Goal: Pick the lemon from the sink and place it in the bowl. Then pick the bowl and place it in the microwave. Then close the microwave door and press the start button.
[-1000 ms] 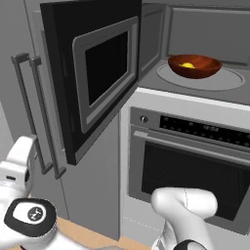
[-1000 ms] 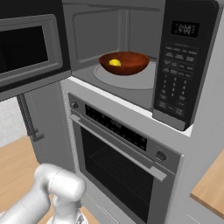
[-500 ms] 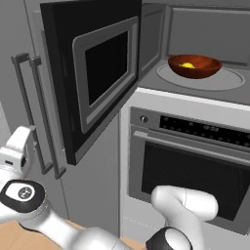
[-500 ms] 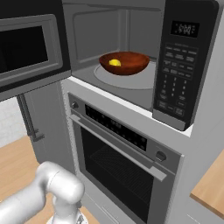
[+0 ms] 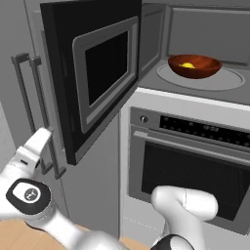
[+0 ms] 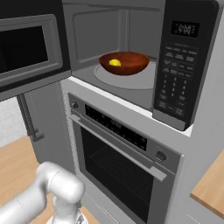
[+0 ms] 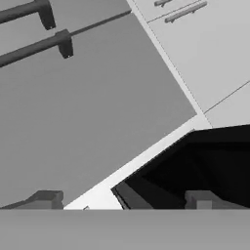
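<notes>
Fingers (image 7: 46, 199) are standing spread wide with nothing between them, the two dark tips rising at the bottom of the hand view. Beyond the tips, the black microwave door (image 7: 205, 161) is showing its dark edge on the right, and a grey cabinet panel with two dark bar handles (image 7: 34, 46) is filling the space above the left tip.

In the left base view the microwave door (image 5: 97, 73) is hanging open, swung out to the left with its window facing right toward the cavity. Inside the microwave (image 6: 175, 65), well away from the fingers, the reddish-brown bowl (image 6: 124, 63) is sitting upright on the round turntable (image 5: 202, 80), and the lemon (image 6: 114, 62) is lying in it. The oven (image 6: 118, 162) is sitting below.
</notes>
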Controlling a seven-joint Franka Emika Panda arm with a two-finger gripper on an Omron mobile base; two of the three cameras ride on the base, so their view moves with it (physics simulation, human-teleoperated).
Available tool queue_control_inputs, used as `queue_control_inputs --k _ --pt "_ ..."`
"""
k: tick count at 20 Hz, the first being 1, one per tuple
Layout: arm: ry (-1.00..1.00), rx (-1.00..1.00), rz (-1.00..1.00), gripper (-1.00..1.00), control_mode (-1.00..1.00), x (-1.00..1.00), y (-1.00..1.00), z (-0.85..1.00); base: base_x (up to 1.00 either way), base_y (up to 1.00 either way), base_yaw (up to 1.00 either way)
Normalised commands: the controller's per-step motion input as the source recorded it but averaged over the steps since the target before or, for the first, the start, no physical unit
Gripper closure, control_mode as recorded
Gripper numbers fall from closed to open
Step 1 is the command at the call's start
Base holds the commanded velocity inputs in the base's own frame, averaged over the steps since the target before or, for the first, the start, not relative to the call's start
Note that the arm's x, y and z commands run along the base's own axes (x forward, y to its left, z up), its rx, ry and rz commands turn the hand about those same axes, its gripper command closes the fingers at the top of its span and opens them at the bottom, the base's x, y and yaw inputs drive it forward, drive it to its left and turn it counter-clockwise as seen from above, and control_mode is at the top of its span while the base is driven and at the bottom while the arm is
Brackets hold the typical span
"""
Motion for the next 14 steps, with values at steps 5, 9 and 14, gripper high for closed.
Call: queue_control_inputs --k 5,9,14 --pt "-0.15 0.2 0.0 -1.0 -1.0 -0.02 -0.8 0.22 0.0 0.0 0.0" --pt "-0.22 0.21 0.01 -1.0 -1.0 -0.47 -0.84 0.34 0.0 0.0 0.0" --pt "-0.38 0.22 0.02 -1.0 -1.0 -0.78 -0.9 0.56 0.0 0.0 0.0"
